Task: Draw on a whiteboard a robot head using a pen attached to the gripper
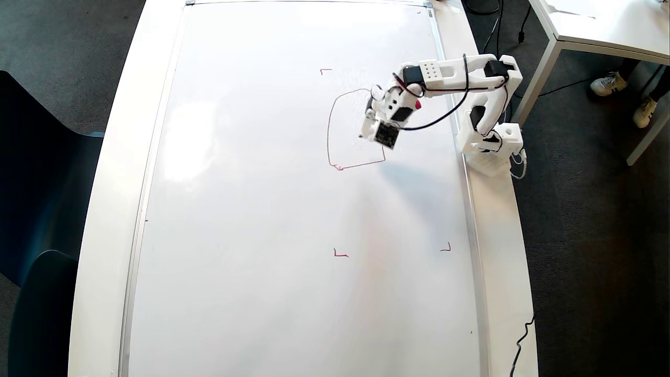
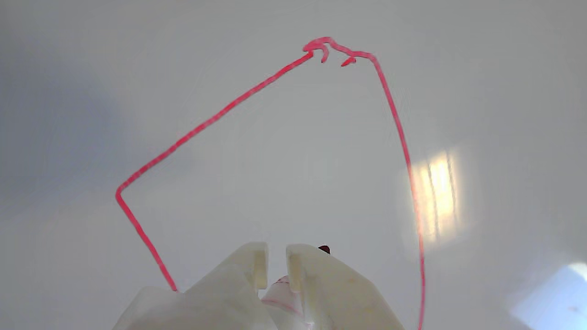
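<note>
The board (image 1: 293, 209) lies flat on a long white table (image 1: 112, 157) and fills most of the overhead view, its thin silver frame running along both long sides. The arm's base (image 1: 489, 149) stands on the table at the board's right edge, in the far half of the view, and the arm reaches left over the board.

The gripper (image 1: 372, 123) hangs over the right side of the head (image 1: 328, 131), a red outline in the far right part of the board. In the overhead view the outline shows an arched top, a long left side and a flat near line that slopes slightly up to the right; its right side is hidden under the gripper. No squares or other marks show inside it. Red corner marks (image 1: 340, 254) lie well apart from it, two nearer the camera and one further away at the top left.

In the wrist view the gripper (image 2: 276, 266) enters from the bottom edge, its two white fingers (image 2: 250, 270) standing close together with a narrow gap. The pen (image 2: 280, 295) sits low between them, white with red streaks, and they are clamped on it. A small dark red tip (image 2: 323, 249) peeks out just behind the right finger, above the board (image 2: 293, 151). The head (image 2: 215, 117) here reads as one line rising from beside the left finger, turning a corner, running to a messy joint at the top, then dropping down the right.

In the overhead view the pen's red end (image 1: 417, 104) shows at the gripper's right side.
</note>
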Controlling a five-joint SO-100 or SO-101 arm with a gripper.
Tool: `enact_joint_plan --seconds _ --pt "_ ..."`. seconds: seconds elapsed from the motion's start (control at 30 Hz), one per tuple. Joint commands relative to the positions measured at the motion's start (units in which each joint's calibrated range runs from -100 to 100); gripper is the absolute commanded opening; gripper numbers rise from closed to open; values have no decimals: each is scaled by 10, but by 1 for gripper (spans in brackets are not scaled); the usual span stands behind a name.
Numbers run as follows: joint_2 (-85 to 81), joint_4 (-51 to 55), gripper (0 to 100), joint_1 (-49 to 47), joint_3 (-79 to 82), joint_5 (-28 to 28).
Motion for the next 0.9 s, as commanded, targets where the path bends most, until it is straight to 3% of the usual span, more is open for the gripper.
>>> enact_joint_plan --seconds 0.0,0.2,0.87 --pt "-24 -14 1 3 30 3" --pt "-8 -73 1 -5 58 3" --pt "89 -79 1 -16 -62 1"
